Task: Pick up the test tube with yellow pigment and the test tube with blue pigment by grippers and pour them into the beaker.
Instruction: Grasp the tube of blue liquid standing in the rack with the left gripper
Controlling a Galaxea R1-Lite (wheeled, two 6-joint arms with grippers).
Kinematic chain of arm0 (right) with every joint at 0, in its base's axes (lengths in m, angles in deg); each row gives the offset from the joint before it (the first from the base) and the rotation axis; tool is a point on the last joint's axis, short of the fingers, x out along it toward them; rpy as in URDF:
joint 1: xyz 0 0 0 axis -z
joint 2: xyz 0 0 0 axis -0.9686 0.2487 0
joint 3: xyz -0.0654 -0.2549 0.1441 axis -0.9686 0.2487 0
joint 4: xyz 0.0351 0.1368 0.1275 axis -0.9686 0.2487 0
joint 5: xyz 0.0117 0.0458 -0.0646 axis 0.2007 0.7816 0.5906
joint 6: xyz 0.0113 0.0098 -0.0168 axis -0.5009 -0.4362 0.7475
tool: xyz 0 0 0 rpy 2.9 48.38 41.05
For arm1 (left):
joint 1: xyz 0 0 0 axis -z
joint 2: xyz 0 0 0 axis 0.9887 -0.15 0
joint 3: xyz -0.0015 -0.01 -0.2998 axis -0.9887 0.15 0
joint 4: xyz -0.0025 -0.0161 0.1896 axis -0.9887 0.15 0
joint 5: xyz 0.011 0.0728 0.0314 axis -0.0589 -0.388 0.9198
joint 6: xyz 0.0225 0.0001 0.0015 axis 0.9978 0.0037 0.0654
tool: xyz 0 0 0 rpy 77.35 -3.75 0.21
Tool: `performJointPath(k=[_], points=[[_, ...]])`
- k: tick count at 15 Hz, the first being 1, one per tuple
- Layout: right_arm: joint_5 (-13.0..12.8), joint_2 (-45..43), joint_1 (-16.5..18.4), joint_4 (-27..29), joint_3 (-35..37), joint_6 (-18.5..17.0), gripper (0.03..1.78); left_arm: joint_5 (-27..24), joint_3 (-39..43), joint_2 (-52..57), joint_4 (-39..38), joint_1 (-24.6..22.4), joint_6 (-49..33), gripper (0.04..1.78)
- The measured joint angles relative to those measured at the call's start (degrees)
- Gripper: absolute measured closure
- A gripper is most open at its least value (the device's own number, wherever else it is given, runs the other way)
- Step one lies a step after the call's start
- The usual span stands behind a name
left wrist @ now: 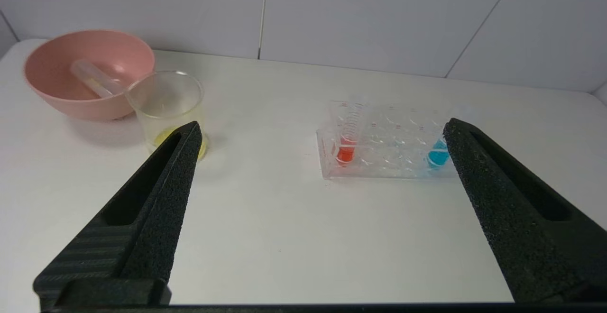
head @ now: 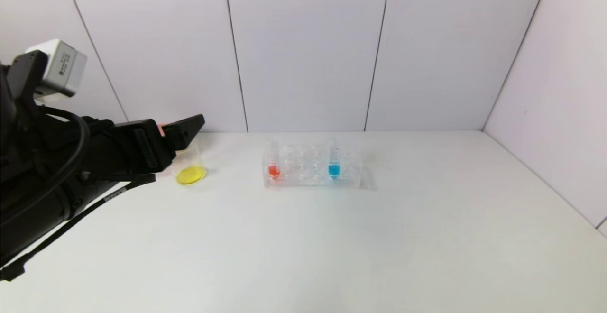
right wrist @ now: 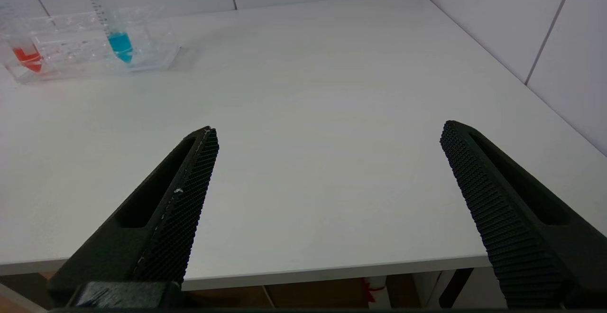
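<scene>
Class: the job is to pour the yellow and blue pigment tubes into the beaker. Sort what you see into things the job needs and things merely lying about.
Belongs to the job:
- beaker, yellow liquid at its bottom
- blue pigment tube, standing in the rack
- emptied tube lying in the bowl
- left gripper, open, empty
- right gripper, open, empty

Just lying about:
- red-tipped tube
- clear rack
- pink bowl

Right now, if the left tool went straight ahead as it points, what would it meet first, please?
Probably the back wall: the open left tool aims between the beaker and the tube rack; depth is unclear.
</scene>
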Motion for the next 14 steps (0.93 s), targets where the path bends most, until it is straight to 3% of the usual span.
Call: performJointPath(k=[8, 14], points=[[0.0, 0.0, 0.0, 0.0, 0.0, 0.0, 0.1, -3.97, 3.33, -16.9, -20.35, 3.58, -0.54, 0.04], [0.0, 0.0, 0.0, 0.0, 0.0, -0.02, 0.1, -4.08, -0.23, -29.85, -31.29, 5.51, 0.46, 0.04]])
